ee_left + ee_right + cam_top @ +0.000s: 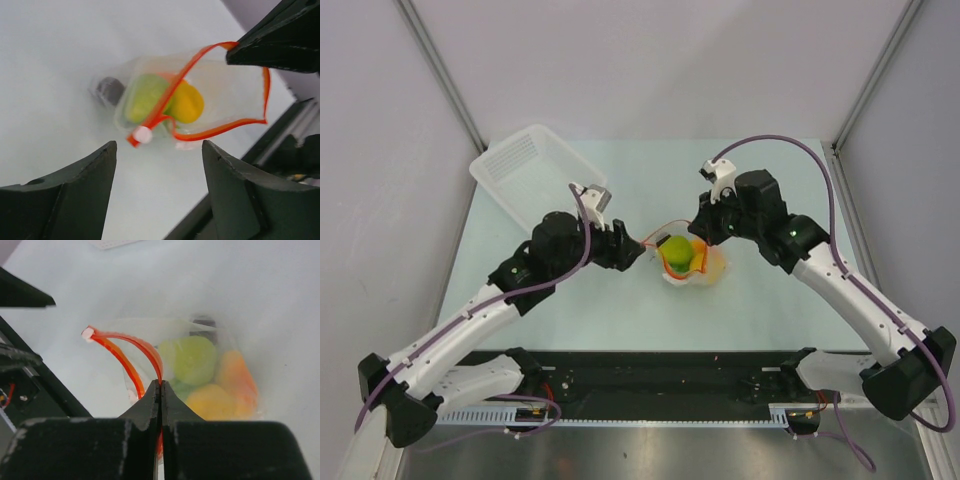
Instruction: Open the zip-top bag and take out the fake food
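Observation:
The zip-top bag (705, 268) lies mid-table with its red-orange zip strip (225, 130) parted into an open loop. The fake food is inside it: a green pear (142, 97), a yellow fruit (187, 104), an orange piece (235, 372) and a dark round piece (110, 90). My right gripper (161, 385) is shut on one side of the strip (150, 352) at the bag's right end (698, 232). My left gripper (159, 145) is open and empty, just left of the bag (638, 252), near the white slider (142, 134).
A white slotted basket (525, 170) stands at the back left of the table. The black rail with the arm bases (650, 385) runs along the near edge. Grey walls close in both sides.

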{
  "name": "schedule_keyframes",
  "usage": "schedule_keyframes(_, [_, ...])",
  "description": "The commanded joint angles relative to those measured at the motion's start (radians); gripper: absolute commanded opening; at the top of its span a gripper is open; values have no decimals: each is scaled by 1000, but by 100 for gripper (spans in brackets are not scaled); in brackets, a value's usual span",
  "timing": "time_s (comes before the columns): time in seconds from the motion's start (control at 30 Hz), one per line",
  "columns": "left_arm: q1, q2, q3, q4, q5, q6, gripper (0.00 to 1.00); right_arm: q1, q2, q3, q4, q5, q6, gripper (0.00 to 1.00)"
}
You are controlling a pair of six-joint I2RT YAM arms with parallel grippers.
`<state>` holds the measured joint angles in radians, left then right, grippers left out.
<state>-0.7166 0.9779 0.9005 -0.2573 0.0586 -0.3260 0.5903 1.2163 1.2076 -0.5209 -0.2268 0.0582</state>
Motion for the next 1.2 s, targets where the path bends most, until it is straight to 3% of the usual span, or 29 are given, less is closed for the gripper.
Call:
schedule_keyframes(0.0, [-9,-42,-69,94,145,-359,72,35,0,7,56,20,178,0])
schedule_keyframes(0.1, [-29,-76,-211,176,167,-516,70,68,-11,-26,93,72,190,0])
schedule_keyframes(0.2, [-81,-84,-245,173,78,-532,68,74,-31,-60,131,63,210,0])
schedule_keyframes(0.3, [-125,-38,-221,112,-14,-513,69,80,-41,-75,145,58,244,0])
schedule_keyframes(0.5, [-167,44,-225,209,-57,-536,64,101,-50,-111,153,93,278,0])
schedule_keyframes(0.7, [-167,165,-152,227,-143,-527,75,103,-73,-122,133,121,312,0])
schedule_keyframes(0.83, [-150,298,-89,216,-155,-492,73,103,-109,-138,124,158,319,0])
schedule_keyframes(0.93, [-144,376,-29,214,-167,-423,63,103,-141,-146,108,185,324,0])
schedule_keyframes(0.97, [-136,398,-6,187,-171,-383,48,103,-149,-146,90,213,327,0])
schedule_keyframes(1.07, [-116,482,83,147,-145,-299,25,103,-193,-151,47,289,341,0])
schedule_keyframes(1.17, [-92,550,162,127,-93,-216,13,102,-247,-166,9,363,358,0])
